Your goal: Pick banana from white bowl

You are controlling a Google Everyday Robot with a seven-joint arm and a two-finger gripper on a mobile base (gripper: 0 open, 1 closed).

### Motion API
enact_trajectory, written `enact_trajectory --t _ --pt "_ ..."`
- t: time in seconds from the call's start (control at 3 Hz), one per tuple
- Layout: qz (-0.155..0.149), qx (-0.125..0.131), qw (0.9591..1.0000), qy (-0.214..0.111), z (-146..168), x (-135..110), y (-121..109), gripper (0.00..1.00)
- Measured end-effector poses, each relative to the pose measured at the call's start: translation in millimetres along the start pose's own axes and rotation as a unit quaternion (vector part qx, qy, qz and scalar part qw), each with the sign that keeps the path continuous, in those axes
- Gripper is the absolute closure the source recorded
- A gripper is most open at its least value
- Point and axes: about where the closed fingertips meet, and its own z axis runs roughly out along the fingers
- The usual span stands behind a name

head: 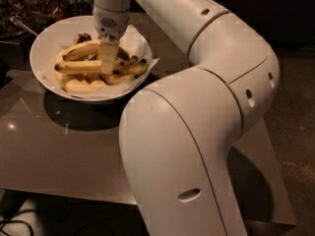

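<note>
The white bowl (43, 39) stands at the back left of the grey table (59, 151). In it lies the long, nearly straight yellow banana (78, 67) with dark ends, pointing left to right. A more arched banana (81, 50) lies behind it and short pale bananas (81, 86) lie in front. My gripper (107, 67) reaches straight down into the bowl and sits at the middle of the straight banana, hiding that part of it.
My arm's large white elbow and forearm (187, 156) fill the front right of the view and hide much of the table. A dark lump (82, 37) lies at the bowl's back. Dark clutter and a metal handle (22, 26) lie left of the bowl.
</note>
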Motion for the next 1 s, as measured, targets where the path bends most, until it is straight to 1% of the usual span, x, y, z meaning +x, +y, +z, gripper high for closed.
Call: enact_trajectory --t 0.33,0.67,1.0 --pt "-0.002 -0.006 1.0000 0.001 5.7 1.1 -1.1 0.67" --pt "-0.004 -0.005 1.0000 0.004 6.8 2.9 -1.8 0.91" --pt "-0.004 -0.005 1.0000 0.004 6.9 2.9 -1.8 1.00"
